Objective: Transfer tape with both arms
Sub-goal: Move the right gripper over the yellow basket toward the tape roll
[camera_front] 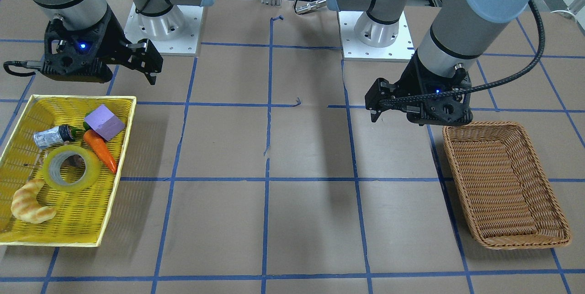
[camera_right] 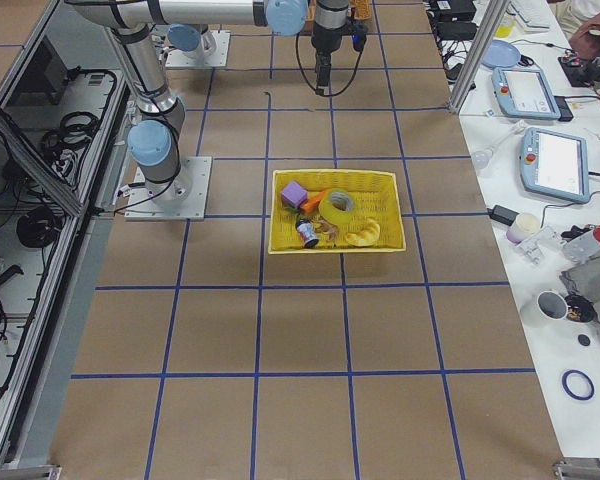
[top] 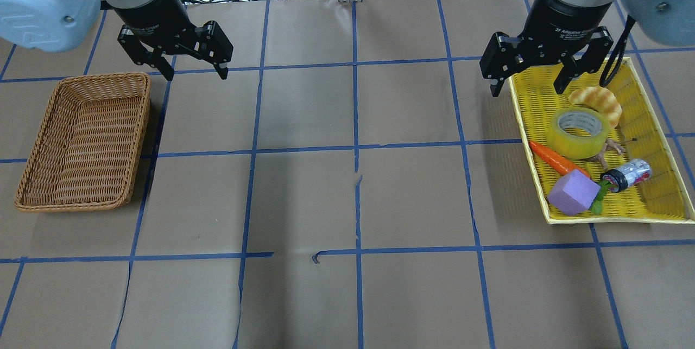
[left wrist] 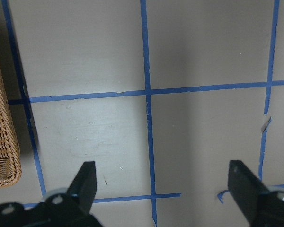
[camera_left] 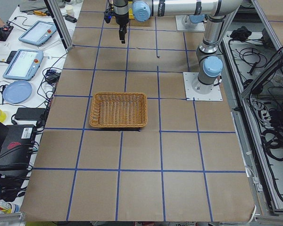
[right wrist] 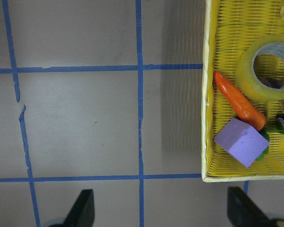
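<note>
Both sets of jaws are spread wide with nothing in them. The right gripper (top: pixel 525 88) hangs in the air by the inner long edge of the yellow tray (top: pixel 649 115), and the left gripper (top: pixel 195 74) hangs over the table (top: pixel 347 202) just beside the wicker basket (top: pixel 87 143). The tape (top: pixel 576 148) lies flat, hole up, in the middle of the tray. It's pretty hemmed in: the croissant (top: pixel 594 100) sits against one side and the carrot (top: pixel 556 160) runs just beside the other, with the purple block (top: pixel 573 196) and a small bottle (top: pixel 627 173) further along. The top face of the roll is open from above. Between tray and basket there's a wide stretch of brown paper with the blue grid lines (top: pixel 355 148), a few paper seams and curled tape ends (nothing tall). Some brownish twiggy thing pokes out beside the tape, too small to identify. The right wrist view cuts off the croissant and most of the bottle, and shows only the fingertips (right wrist: pixel 85 208). In the side views both grippers are far off and tiny.
</note>
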Motion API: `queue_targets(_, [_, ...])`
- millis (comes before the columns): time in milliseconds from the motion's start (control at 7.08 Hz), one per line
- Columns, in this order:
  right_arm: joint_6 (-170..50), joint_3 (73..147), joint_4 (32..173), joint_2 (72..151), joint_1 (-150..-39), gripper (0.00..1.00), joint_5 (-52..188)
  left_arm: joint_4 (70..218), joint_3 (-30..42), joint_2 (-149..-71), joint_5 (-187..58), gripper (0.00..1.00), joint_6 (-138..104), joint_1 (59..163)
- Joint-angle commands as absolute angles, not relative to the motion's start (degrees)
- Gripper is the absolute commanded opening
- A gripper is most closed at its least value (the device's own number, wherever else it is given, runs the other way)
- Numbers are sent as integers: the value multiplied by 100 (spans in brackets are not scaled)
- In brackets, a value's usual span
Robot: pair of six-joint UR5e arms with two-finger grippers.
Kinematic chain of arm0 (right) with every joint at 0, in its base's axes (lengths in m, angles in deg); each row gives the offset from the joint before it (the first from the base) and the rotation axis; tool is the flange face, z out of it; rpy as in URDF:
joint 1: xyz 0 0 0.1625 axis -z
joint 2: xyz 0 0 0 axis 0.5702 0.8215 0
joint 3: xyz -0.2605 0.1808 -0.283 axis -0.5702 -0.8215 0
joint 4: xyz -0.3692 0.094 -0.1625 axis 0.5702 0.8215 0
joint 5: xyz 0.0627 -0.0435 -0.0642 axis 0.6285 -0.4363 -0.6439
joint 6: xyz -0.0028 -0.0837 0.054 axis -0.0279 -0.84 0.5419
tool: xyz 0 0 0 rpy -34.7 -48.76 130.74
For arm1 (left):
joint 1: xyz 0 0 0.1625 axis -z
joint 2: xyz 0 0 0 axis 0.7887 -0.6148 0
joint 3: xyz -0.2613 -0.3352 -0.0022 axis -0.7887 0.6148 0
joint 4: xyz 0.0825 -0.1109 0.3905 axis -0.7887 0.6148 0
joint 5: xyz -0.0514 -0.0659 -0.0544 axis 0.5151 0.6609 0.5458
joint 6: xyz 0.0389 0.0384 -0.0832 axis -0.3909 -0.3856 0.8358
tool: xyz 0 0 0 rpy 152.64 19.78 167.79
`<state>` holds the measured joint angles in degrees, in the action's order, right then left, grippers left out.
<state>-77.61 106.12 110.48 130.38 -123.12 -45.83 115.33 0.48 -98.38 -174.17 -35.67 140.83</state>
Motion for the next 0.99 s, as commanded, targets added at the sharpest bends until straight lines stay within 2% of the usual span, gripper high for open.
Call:
queue_targets(0, [-7820, 10639, 11043, 13008, -12257, 100, -4613, 11533, 50, -9839, -17416, 100, -3567, 14083])
queue_targets(282, [-8012, 10639, 11121, 12938, -11969, 100, -4613, 11533, 51, -9839, -17415, 100, -3567, 14083])
queue_targets(565, [-9343, 10648, 11217, 12579, -10821, 100, -4579, 11533, 59, -9839, -17415, 100, -3567, 14083])
queue_targets(847, [-10059, 10709, 12171, 11992, -10291, 100, -4813, 11533, 50, -9847, -17407, 100, -3567, 14083])
